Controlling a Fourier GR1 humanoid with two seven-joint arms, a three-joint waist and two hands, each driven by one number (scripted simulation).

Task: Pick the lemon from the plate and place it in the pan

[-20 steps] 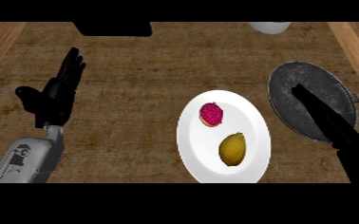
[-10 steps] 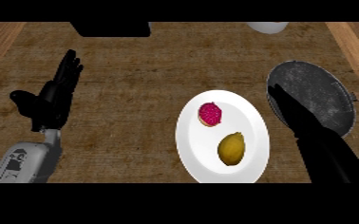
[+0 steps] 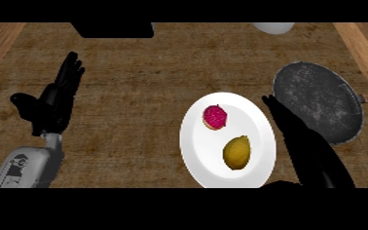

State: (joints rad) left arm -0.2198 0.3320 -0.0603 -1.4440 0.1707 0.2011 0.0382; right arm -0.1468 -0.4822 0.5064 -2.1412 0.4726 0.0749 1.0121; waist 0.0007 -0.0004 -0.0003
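Note:
A yellow lemon (image 3: pixel 237 152) lies on the lower right part of a white plate (image 3: pixel 195 146), with a pink-red fruit (image 3: pixel 215 117) above it on the same plate. A dark round pan (image 3: pixel 316 101) sits on the counter to the plate's right. My right hand (image 3: pixel 302 139) lies between plate and pan, fingers straight and open, its fingertips over the bare counter; it holds nothing. My left hand (image 3: pixel 52 105) rests open at the left, fingers up, far from the plate.
A black object (image 3: pixel 114 29) sits at the counter's far edge on the left. Part of a white bowl-like thing (image 3: pixel 273 27) shows at the far edge on the right. Wooden borders run along both sides.
My right hand has slid left from over the pan toward the plate's right rim. The left hand has barely shifted. Lemon and plate have not moved.

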